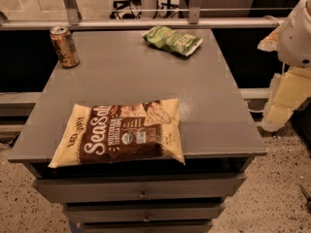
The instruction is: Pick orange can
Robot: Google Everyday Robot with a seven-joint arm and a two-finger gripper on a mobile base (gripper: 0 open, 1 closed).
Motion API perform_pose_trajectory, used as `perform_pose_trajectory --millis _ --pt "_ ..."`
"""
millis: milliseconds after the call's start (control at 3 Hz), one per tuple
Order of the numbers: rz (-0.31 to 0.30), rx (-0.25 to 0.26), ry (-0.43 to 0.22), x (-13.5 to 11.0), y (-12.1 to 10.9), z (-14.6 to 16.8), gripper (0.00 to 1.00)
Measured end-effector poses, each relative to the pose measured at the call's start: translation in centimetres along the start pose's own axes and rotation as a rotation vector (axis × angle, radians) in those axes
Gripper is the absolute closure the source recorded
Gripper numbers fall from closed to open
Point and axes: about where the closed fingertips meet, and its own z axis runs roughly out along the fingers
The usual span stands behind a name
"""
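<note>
The orange can [64, 46] stands upright at the far left corner of the grey cabinet top [146, 76]. It is orange-brown with pale markings and a silver top. My arm [297, 33] comes in at the right edge of the camera view, and the gripper [281, 106] hangs beside the cabinet's right side. The gripper is far from the can and holds nothing that I can see.
A green snack bag [172, 40] lies at the far middle of the top. A large cream and brown chip bag [121, 132] lies near the front edge. Drawers [141, 188] sit below the top. A metal rail [146, 23] runs behind the cabinet.
</note>
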Motion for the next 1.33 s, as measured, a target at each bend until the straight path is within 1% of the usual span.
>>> perform_pose_trajectory --millis 333,667,1000,1333 --pt "-0.004 0.002 -0.01 -0.4 -0.2 0.1 0.0" --pt "-0.025 -0.033 -0.082 -2.7 -1.0 1.9 0.0" --pt "-0.068 -0.106 -0.234 -9.0 -2.3 5.8 0.0" --pt "-0.091 -0.153 -0.381 -15.5 -2.7 7.8 0.0"
